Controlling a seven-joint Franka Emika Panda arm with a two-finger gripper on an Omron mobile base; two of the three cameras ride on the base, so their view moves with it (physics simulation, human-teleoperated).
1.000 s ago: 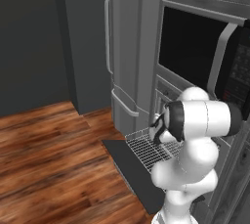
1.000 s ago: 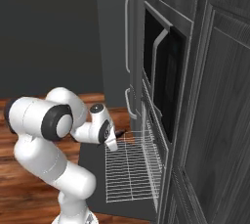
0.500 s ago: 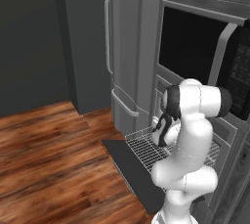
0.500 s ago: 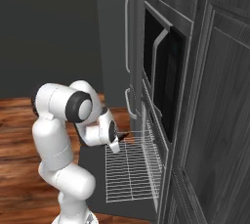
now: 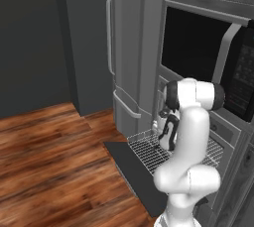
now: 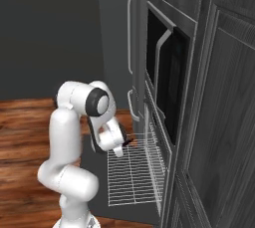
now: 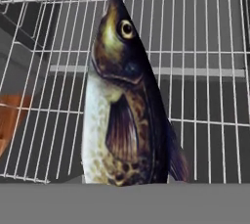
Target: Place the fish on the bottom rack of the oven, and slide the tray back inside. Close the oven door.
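Gripper (image 6: 125, 143) jaws are closed on the fish (image 7: 124, 100), which hangs head-forward from the hand just above the bottom rack (image 6: 134, 172). From the hand camera, a grey band hides the lower end of the fish, and the wire grid runs behind the visible length of the fish. The rack is pulled out over the lowered oven door (image 5: 134, 171), which lies flat and dark beneath it.

Step in hand: setting the fish down on the extended rack.

Procedure:
1. Lower the hand until the underside of the fish rests on the wires. Contact cannot be confirmed from these views; judge it from the right base view, where the gripper sits near the rack's far left corner.
2. Lay the fish across several bars, not along one gap. The body is slender and could tip or wedge between wires if aligned with them.
3. Place it inboard of the raised wire edge. The present position appears close to the corner, so a shift toward the rack centre is advisable before release.
4. Part the jaws only when the fish is supported, then withdraw straight up to avoid dragging it.

Caution: the arm's elbow stands out beyond the rack's outer edge. Keep the retreat path clear of the rack rim, since the rack must slide in next.
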